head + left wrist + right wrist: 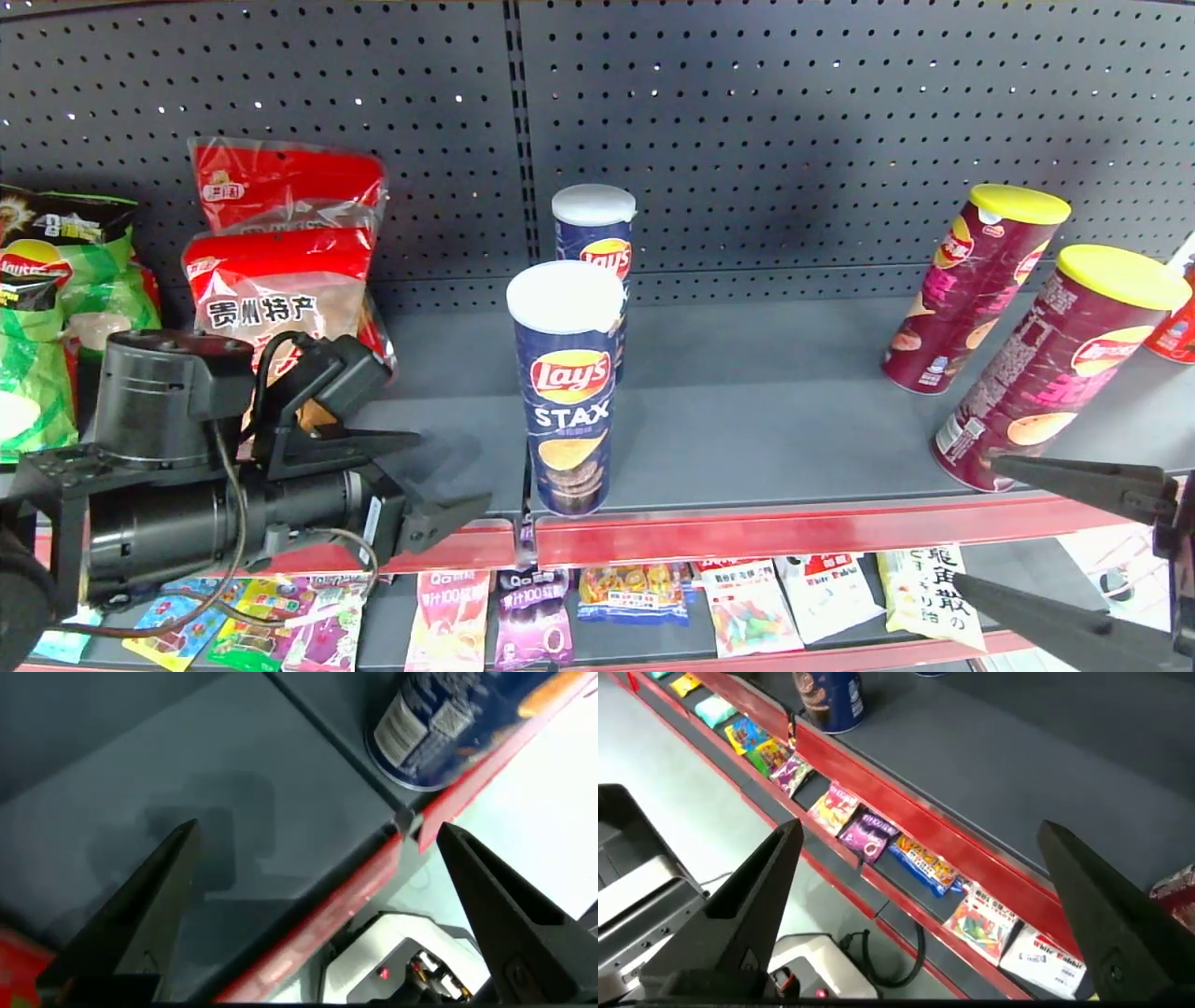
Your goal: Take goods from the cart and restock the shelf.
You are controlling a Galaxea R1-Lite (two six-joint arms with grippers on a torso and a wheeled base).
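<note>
The left gripper point(439, 481) at lower left and the right gripper point(976, 523), cropped at lower right, are held wide and empty, while the rear chip can point(595, 229) is half hidden by the front chip can point(569, 392).

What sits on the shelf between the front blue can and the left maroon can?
Nothing: the head view shows bare shelf between the front blue can and the left maroon can.

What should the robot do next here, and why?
Probably draw the left end effector back from the grey metal shelf to fetch more goods: its jaws are open and empty, and the tall blue cylindrical chip can already stands upright at the shelf's front edge.
</note>
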